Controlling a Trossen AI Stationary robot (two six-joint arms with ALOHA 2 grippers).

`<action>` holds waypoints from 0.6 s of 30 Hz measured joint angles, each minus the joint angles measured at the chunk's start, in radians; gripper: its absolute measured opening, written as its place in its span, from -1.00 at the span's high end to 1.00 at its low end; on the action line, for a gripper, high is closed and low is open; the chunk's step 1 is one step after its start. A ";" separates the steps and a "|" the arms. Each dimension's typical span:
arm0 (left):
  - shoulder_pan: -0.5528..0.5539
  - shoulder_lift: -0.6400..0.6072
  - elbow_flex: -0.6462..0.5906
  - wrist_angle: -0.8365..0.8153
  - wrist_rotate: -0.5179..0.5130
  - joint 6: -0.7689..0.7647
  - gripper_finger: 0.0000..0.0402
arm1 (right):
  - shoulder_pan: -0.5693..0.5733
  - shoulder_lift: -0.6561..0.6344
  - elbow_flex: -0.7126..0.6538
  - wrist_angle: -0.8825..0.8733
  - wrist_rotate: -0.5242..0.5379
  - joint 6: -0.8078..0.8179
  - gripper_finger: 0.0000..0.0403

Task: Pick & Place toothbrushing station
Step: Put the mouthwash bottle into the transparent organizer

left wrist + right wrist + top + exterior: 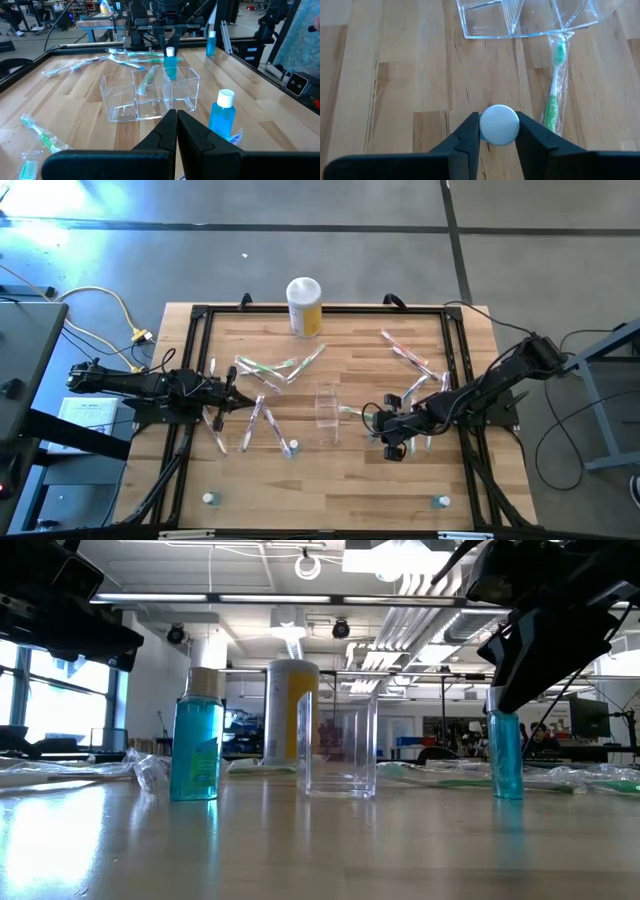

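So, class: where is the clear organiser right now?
In the high view, the clear organiser stands near the table's middle, between the two grippers. The right gripper, closed on a blue bottle's white cap, is just to its right.

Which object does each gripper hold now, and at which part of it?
The right gripper clamps a blue bottle's white cap, a finger on each side. The left gripper is shut and holds nothing.

Yellow canister [304,306], blue bottles [196,745], wooden table [330,480]
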 joint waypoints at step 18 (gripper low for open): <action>0.000 0.000 0.000 0.000 0.001 0.000 0.97 | 0.016 -0.047 0.135 -0.028 0.019 -0.148 0.57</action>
